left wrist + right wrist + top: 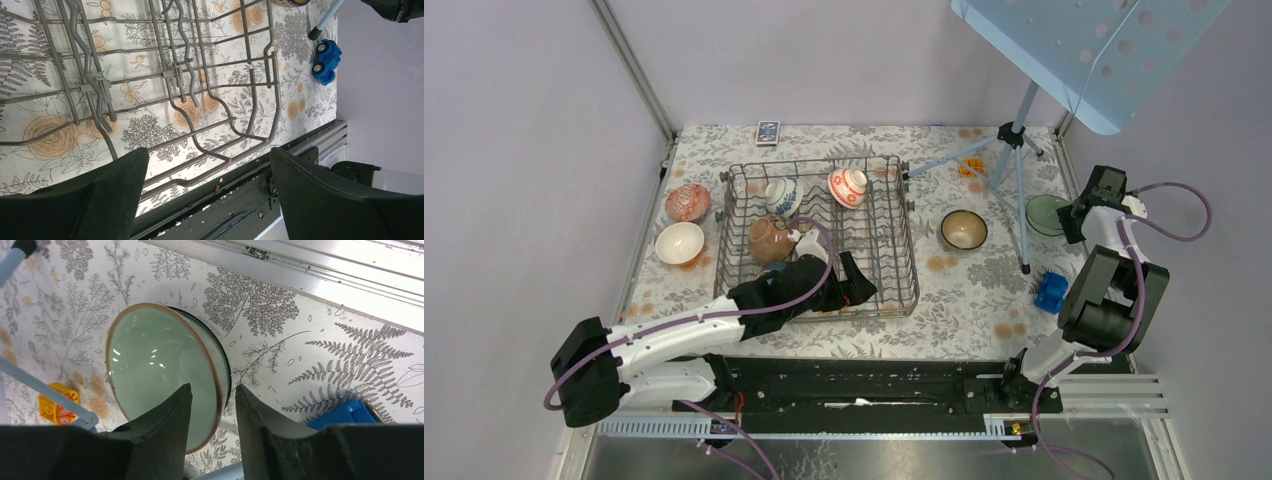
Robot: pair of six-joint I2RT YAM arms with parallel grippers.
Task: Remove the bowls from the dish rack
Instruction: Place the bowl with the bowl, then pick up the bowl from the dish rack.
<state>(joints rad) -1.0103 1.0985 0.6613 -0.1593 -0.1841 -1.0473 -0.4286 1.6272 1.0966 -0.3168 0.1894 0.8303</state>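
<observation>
Floral-printed tablecloth (964, 300) is carrying the large grey wire dish rack (889, 250) at its centre, where only the overhead view is showing a brown ceramic bowl (769, 238), a blue-and-white bowl (781, 195) and a red-and-white bowl (848, 186) sitting among the tines. The left gripper (210, 195) is gaping wide over the rack's bare near corner, while the right wrist view is showing the right gripper (213, 390) standing narrowly parted astride the rim of a pale green bowl (150, 360), well apart from the rack.
</observation>
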